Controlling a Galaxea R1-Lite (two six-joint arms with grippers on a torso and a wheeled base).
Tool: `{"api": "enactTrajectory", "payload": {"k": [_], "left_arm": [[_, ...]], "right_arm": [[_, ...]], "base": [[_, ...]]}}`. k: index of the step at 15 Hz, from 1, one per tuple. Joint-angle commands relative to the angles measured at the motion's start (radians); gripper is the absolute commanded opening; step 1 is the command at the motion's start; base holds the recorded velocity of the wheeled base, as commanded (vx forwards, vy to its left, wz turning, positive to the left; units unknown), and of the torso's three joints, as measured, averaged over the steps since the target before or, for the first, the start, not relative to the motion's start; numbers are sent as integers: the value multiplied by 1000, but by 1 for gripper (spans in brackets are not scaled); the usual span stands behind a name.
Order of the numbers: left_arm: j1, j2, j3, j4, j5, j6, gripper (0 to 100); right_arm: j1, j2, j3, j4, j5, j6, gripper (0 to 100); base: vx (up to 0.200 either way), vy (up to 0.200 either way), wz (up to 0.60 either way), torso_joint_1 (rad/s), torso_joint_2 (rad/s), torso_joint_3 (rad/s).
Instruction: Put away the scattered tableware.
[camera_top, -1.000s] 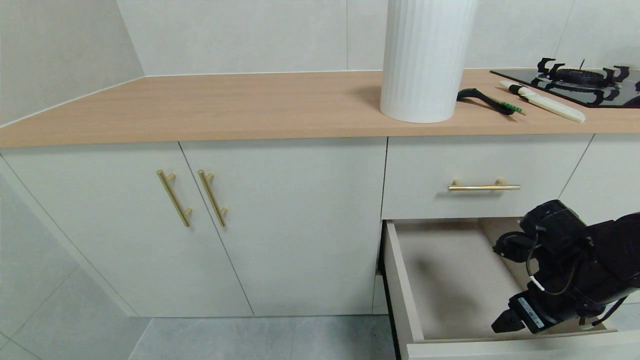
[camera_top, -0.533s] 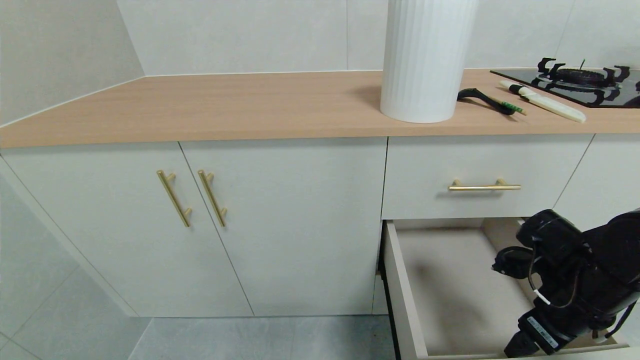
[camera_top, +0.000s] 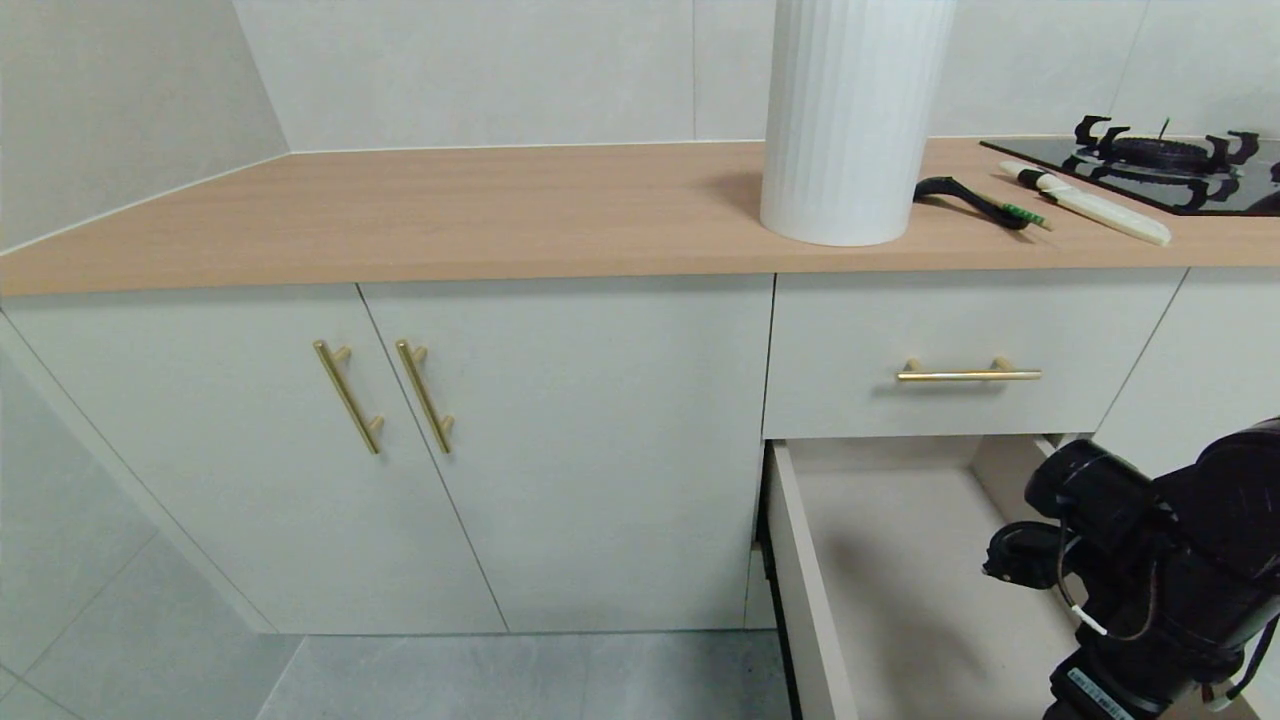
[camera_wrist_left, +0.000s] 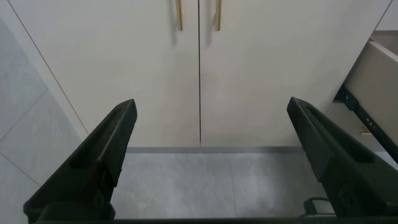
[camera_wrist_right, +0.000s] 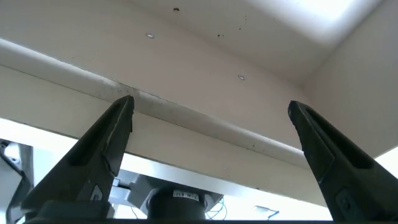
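Claws gape wide: left claw (camera_wrist_left: 210, 107), right claw (camera_wrist_right: 210, 104).

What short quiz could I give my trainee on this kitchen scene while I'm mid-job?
1. Which drawer stands pulled out? A: the upper drawer with the gold bar handle. B: the lower beige drawer beneath it. C: neither.
2. True or false: the tall white ribbed cylinder stands on the black gas hob.
3. In the right wrist view, is the right gripper open or shut?
Key: 1 B. 2 False; it stands on the wooden countertop. 3 Open.
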Motion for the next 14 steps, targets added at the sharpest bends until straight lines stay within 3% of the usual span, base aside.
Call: {"api": "enactTrajectory", "payload": {"k": [1, 4, 6, 14], "left_arm": [[0, 1, 0, 0, 1, -1, 100], [0, 1, 0, 0, -1, -1, 100], [0, 1, 0, -2, 1, -1, 100], [0, 1, 0, -2, 1, -1, 100]], "right_arm": [[-4, 4, -36, -14, 3, 12, 100], [-23, -12, -63, -118, 4, 106, 100], [-27, -35, -53, -270, -2, 190, 100], [-52, -183, 2, -460, -19, 196, 100]], "base": [[0, 0, 0, 0, 0, 0], [0, 0, 0, 0, 0, 0], [0, 0, 0, 0, 0, 0], [0, 0, 0, 3, -11, -8]]}}
